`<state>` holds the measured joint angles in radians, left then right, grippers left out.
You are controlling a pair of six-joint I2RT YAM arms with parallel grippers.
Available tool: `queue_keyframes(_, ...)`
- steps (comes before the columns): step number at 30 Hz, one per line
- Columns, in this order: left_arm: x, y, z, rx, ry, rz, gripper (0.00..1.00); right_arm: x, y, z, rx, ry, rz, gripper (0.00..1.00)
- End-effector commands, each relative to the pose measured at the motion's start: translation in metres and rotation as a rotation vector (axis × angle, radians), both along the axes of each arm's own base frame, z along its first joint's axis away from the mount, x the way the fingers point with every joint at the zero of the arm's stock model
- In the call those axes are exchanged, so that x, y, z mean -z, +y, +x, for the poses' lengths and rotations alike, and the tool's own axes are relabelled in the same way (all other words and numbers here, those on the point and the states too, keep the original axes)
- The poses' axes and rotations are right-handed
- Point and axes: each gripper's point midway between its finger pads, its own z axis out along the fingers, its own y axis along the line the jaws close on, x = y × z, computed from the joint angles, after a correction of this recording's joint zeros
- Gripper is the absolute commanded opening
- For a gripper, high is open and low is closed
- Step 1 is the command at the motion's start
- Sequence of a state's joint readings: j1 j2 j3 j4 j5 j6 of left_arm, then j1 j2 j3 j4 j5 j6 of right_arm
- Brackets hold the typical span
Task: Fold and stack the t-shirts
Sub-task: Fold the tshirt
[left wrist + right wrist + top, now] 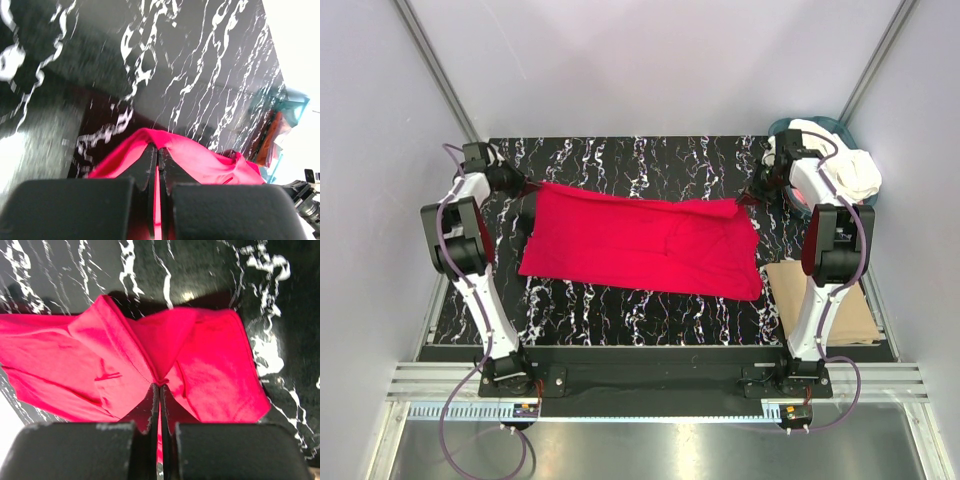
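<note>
A bright red t-shirt [640, 245] lies spread across the middle of the black marbled table [620, 160]. My left gripper [532, 188] is shut on its far left corner, the cloth [200, 160] pinched between the jaws and lifted a little. At the far right corner my right gripper [748, 198] is shut on the red t-shirt [100, 360] too, with folds running out from the pinch. Cream-white t-shirts [850, 170] are heaped in the teal basket at the back right.
The teal round basket [782, 127] stands at the table's back right corner, beside the right arm. A flat tan cardboard sheet [850, 310] lies at the right front, under the right arm. Grey walls close in on three sides.
</note>
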<state>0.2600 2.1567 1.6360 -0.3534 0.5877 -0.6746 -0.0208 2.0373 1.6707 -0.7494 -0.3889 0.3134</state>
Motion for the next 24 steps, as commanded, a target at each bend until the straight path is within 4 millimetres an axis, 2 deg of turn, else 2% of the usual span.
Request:
queue_keyframes(1,-0.014,-0.002,0.018,0.031,-0.082,-0.032,0.0,-0.02,0.002,0.017,0.004,-0.063,0.036,0.0)
queue_keyframes(6,-0.019,-0.007,0.003,0.047,-0.079,-0.031,0.0,-0.024,0.004,0.004,-0.006,-0.058,0.043,0.0)
queue_keyframes(7,-0.012,-0.01,-0.005,0.05,-0.055,-0.039,0.0,-0.025,0.004,0.001,-0.007,-0.056,0.044,0.0)
queue_keyframes(8,-0.017,-0.012,-0.009,0.057,-0.06,-0.041,0.0,-0.026,0.006,-0.005,-0.011,-0.053,0.053,0.0)
queue_keyframes(10,-0.009,-0.016,-0.024,0.064,-0.028,-0.051,0.0,-0.026,0.007,-0.012,-0.012,-0.044,0.061,0.0)
queue_keyframes(11,-0.013,-0.017,-0.029,0.071,-0.034,-0.04,0.0,-0.027,0.008,-0.019,-0.013,-0.038,0.064,0.0)
queue_keyframes(13,-0.004,-0.02,-0.047,0.073,0.015,-0.044,0.0,-0.028,0.009,-0.025,-0.008,-0.033,0.067,0.0)
queue_keyframes(15,-0.006,-0.015,-0.057,0.069,0.023,-0.025,0.0,-0.031,0.009,-0.033,-0.006,-0.033,0.072,0.0)
queue_keyframes(18,0.002,-0.008,-0.077,0.058,0.077,-0.012,0.0,-0.036,0.01,-0.043,-0.005,-0.035,0.073,0.0)
queue_keyframes(24,0.003,0.013,-0.09,0.035,0.121,0.034,0.0,-0.03,0.005,-0.06,-0.006,-0.022,0.046,0.0)
